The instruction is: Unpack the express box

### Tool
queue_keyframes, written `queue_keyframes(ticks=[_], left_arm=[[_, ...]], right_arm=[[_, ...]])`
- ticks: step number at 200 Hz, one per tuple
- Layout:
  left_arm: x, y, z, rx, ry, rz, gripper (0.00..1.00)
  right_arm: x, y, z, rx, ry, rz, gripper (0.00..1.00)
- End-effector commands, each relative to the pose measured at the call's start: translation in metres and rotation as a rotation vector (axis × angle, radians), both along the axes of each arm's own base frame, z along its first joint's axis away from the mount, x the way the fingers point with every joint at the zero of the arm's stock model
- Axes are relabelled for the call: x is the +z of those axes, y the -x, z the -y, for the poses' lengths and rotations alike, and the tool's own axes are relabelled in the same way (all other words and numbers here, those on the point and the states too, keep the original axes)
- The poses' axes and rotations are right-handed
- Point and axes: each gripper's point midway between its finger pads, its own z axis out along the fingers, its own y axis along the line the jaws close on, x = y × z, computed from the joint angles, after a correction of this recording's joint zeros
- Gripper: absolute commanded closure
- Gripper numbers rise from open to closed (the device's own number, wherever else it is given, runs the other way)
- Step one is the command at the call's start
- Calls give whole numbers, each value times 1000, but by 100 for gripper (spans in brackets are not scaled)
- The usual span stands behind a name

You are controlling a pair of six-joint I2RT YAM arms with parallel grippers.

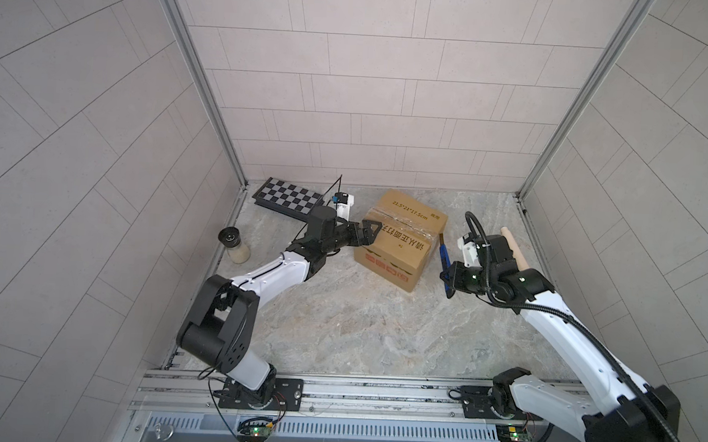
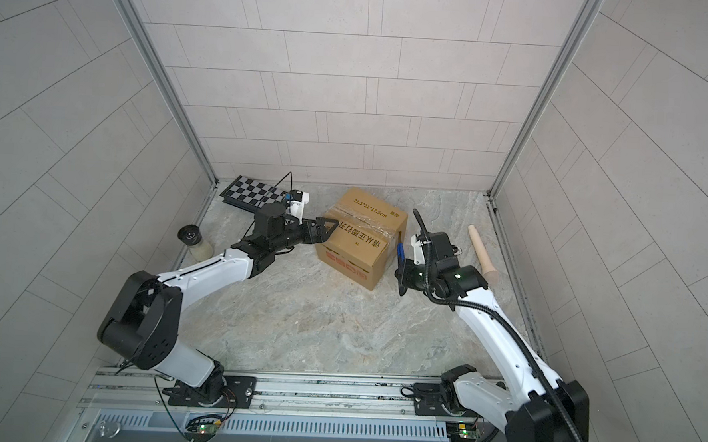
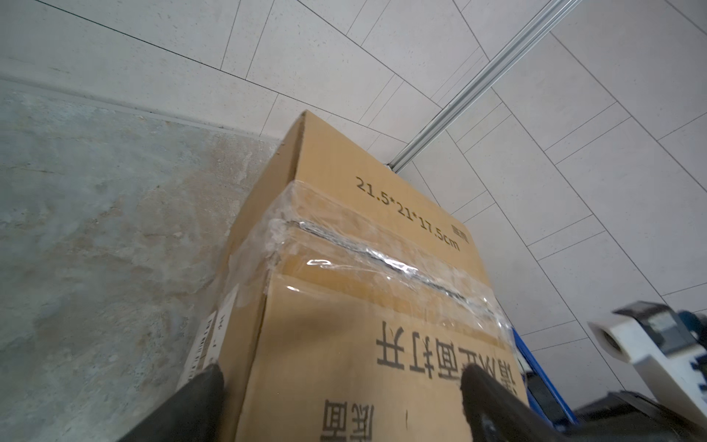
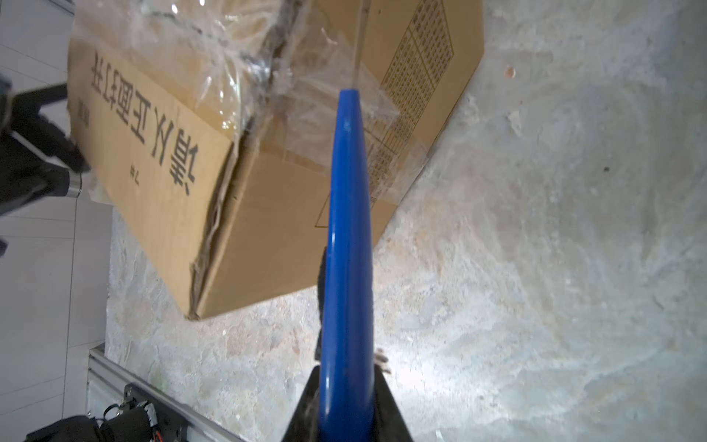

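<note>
Cardboard express box [image 1: 397, 243]: one, taped, flaps down, contents unseen, mid-rear on the marbled tabletop [image 1: 359, 326]. One checkered board [image 1: 289, 195], one wooden pin [image 2: 482, 249], and one jar [image 1: 234, 245] part-filled with pale grains. Left gripper [image 1: 373, 234] is spread wide, straddling a top edge of the box. Right gripper [image 1: 448, 279] clamps one blue-handled knife [image 4: 348, 229] just beside the box. Grey tiled walls [image 1: 351, 84].

Tabletop [image 1: 359, 322] bare before express box [image 1: 392, 253]; checkerboard [image 1: 289, 195], jar [image 1: 234, 245] flank left
</note>
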Motion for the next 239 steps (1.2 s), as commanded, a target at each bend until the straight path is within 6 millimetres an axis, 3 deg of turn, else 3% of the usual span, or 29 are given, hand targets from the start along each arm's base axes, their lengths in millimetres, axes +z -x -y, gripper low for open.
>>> queue_keyframes(ticks=[1, 51, 87, 110, 135, 158, 179, 199, 219, 239], left_arm=[[5, 43, 26, -93, 58, -8, 0], [9, 94, 19, -61, 126, -17, 0], [17, 98, -22, 81, 26, 12, 0], [32, 86, -49, 141, -7, 47, 0], [47, 56, -91, 255, -25, 75, 0], [62, 29, -109, 305, -51, 112, 0], [66, 0, -113, 311, -66, 120, 0], [66, -23, -111, 300, -71, 113, 0], [61, -39, -108, 298, -87, 110, 0], [47, -52, -102, 276, -106, 80, 0]], right_arm=[[25, -33, -34, 168, -38, 142, 100], [28, -83, -50, 206, 4, 159, 100], [38, -90, -16, 97, 13, 144, 100], [43, -63, -3, 84, 20, 158, 100], [34, -14, 1, 87, -24, 118, 100], [25, 31, 5, 87, -25, 89, 100], [21, 64, 6, 96, -43, 52, 100], [20, 82, 0, 109, -87, 38, 100], [15, 89, -4, 121, -92, 30, 100], [17, 83, -11, 126, -119, 46, 100]])
